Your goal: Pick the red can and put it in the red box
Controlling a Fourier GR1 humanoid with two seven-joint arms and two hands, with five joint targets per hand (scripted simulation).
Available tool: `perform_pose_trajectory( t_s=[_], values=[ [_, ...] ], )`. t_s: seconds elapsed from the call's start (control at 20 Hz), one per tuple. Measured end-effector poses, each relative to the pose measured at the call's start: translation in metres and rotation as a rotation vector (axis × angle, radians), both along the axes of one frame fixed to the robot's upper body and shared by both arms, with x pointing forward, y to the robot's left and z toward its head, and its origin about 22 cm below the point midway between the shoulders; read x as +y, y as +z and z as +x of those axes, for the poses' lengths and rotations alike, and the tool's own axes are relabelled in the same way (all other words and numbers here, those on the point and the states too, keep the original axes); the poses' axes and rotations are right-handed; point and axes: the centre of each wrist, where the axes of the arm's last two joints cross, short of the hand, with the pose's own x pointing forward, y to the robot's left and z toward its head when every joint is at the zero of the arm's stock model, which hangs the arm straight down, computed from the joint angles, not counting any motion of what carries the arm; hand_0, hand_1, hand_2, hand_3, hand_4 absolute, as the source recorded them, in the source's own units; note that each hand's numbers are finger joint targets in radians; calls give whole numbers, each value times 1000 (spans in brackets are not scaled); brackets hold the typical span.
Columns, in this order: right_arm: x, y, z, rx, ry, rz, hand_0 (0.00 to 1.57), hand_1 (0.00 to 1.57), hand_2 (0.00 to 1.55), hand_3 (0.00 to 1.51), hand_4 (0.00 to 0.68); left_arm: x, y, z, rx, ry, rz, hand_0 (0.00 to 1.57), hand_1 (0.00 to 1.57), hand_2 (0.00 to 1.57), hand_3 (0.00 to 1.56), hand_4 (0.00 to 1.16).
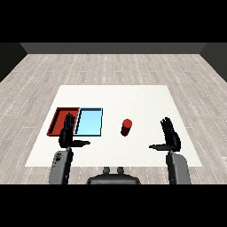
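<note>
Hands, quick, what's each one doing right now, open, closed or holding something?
Left hand: open, fingers straight, holding nothing.
Right hand: open, fingers straight, holding nothing; apart from the red can.

2 grey forearms [60,166] rise from the lower corners, each a smooth, boxy, rounded casing in matte grey. Each ends in a black robot hand: the left robot hand [67,134] and the right robot hand [171,138], both with slim black fingers and a thumb.
</note>
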Motion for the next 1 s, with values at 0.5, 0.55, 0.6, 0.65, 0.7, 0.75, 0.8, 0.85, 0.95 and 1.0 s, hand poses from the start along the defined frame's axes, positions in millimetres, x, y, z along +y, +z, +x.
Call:
perform_pose_trajectory(
  t_s=[0.5, 0.55, 0.6, 0.65, 0.7, 0.75, 0.8, 0.85, 0.95, 1.0],
  values=[
    [24, 4, 22, 35, 18, 3, 0, 0, 0, 0, 0, 3, 5, 2, -10, 8, -19, 0, 0, 0, 0, 0],
    [28, 0, 24, 39, 21, 3, 0, 0, 0, 0, 0, 3, 3, 1, -10, 7, -20, 0, 0, 0, 0, 0],
    [30, 3, 28, 45, 25, 3, 0, 0, 0, 0, 0, 1, 0, 2, -14, 10, -19, 0, 0, 0, 0, 0],
    [35, 2, 33, 48, 25, 6, 0, 0, 0, 0, 0, 3, 1, 1, -13, 14, -25, 0, 0, 0, 0, 0],
    [37, -3, 35, 56, 27, 16, 0, 0, 0, 0, 0, 1, -1, 0, -12, 16, -27, 0, 0, 0, 0, 0],
    [40, -6, 38, 66, 34, 25, 0, 0, 0, 0, 0, 0, 3, 4, -13, 16, -28, 0, 0, 0, 0, 0],
    [42, -6, 40, 74, 40, 38, 0, 0, 0, 0, 0, 1, 3, 2, -12, 14, -33, 0, 0, 0, 0, 0],
    [42, -7, 43, 82, 43, 52, 0, 0, 0, 0, 0, -1, 3, 2, -12, 11, -33, 0, 0, 0, 0, 0],
    [46, -13, 53, 97, 54, 73, 0, 0, 0, 0, 0, -5, 3, -1, -11, 13, -31, 0, 0, 0, 0, 0],
    [47, -14, 55, 106, 55, 81, 0, 0, 0, 0, 0, -3, 5, -1, -11, 12, -29, 0, 0, 0, 0, 0]
  ],
)
